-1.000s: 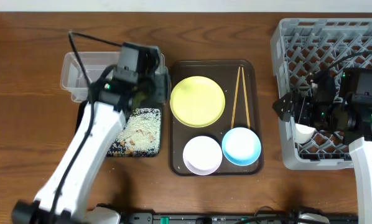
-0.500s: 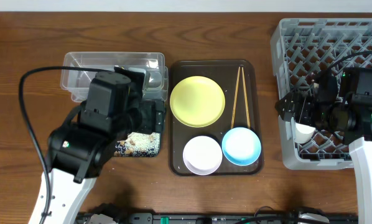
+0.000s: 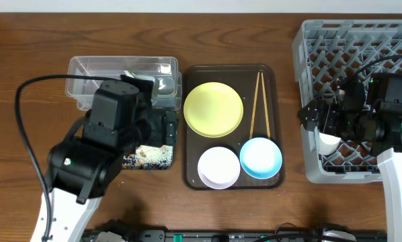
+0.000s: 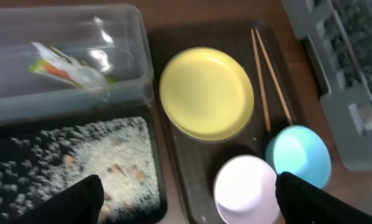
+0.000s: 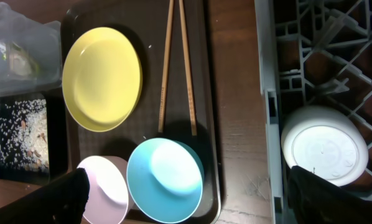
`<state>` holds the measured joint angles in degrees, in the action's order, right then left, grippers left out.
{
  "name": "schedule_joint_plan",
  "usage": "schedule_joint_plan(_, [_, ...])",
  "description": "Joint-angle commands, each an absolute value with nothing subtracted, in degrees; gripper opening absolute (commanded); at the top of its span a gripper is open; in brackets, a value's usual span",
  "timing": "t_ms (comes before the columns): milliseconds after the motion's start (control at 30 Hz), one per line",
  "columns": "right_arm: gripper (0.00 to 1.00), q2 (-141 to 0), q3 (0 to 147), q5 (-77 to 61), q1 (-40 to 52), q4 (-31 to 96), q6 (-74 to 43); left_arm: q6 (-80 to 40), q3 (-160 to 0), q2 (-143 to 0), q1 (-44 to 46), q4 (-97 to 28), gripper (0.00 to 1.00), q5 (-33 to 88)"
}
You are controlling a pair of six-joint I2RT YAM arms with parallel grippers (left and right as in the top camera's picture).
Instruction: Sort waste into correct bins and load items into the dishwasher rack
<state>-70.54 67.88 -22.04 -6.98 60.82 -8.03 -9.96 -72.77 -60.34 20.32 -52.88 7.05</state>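
The green-and-orange wrapper lies in the clear tub. White crumbs and brown scraps cover the black tray. The yellow plate, chopsticks, white bowl and light-blue bowl sit on the brown serving tray. The white cup lies upside down in the grey rack at its near left corner. My left gripper is open and empty above the black tray's right edge. My right gripper is open and empty, above the left part of the grey rack.
The dark brown serving tray lies between the bins and the rack. My left arm covers most of the black tray from above. Bare wooden table runs along the front edge.
My left arm has pulled back from over the clear tub toward the near side and risen; it now hangs over the black tray. The right arm has barely moved.
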Motion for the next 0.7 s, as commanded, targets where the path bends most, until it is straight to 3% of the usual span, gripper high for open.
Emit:
schedule_joint_plan(0, [0.99,-70.39,68.53,-21.85,-6.68,60.86,-7.18,-7.33,-69.58,-55.48,20.32,-48.97,0.9,0.73])
schedule_joint_plan(400, [0.99,-70.39,68.53,-21.82,-6.68,60.88,-7.18,0.43,-44.16,-34.48,14.76,-22.24,0.9,0.82])
schedule_joint_plan(667, [0.99,-70.39,68.53,-21.82,-6.68,60.88,-7.2,0.45,-29.34,-21.82,13.13,-12.88,0.9,0.84])
